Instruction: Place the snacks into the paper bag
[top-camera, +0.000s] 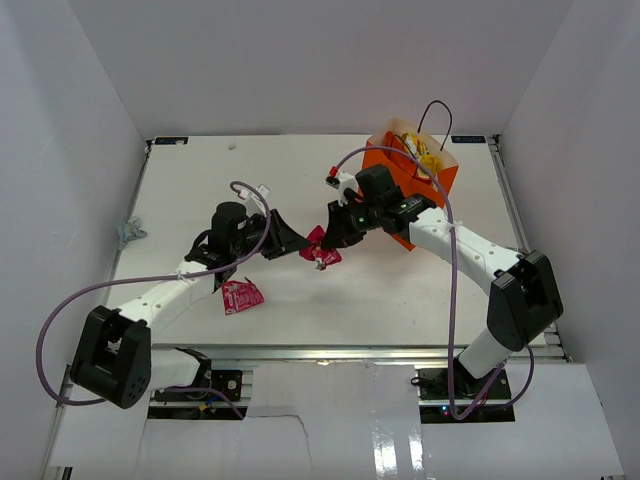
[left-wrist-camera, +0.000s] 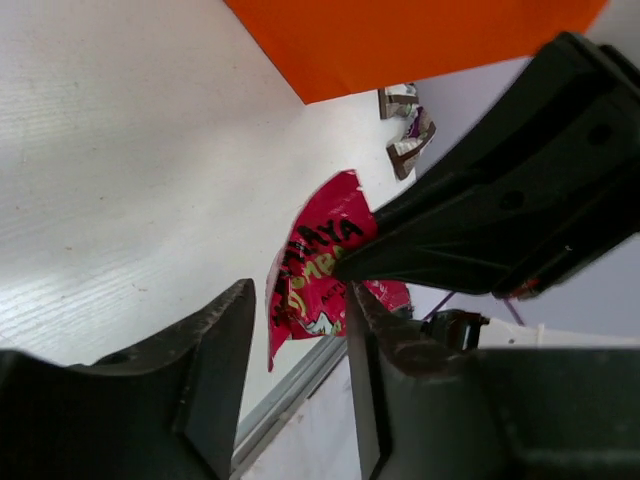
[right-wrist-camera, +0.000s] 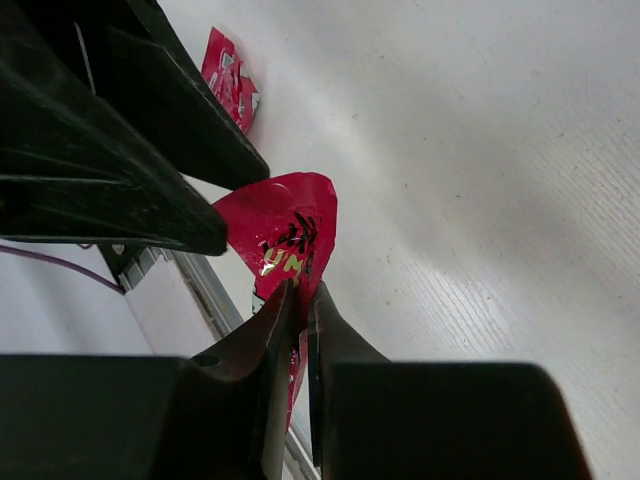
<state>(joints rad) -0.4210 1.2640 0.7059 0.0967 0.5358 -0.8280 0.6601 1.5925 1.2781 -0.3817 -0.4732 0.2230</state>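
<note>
Right pincer (right-wrist-camera: 303, 295) clamped on pink packet (right-wrist-camera: 285, 220) above table (top-camera: 300, 180); left pincer (left-wrist-camera: 300, 300) partly open alongside, gripping nothing.

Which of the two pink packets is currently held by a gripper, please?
The pink packet nearer the paper bag, pinched in the right gripper. The other pink packet lies flat on the table beside the left arm, untouched.

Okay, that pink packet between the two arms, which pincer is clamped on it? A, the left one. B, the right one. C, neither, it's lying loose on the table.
B: in the right wrist view the right pincer has its fingers pressed shut on the pink packet, while the left pincer has its jaws apart.
</note>
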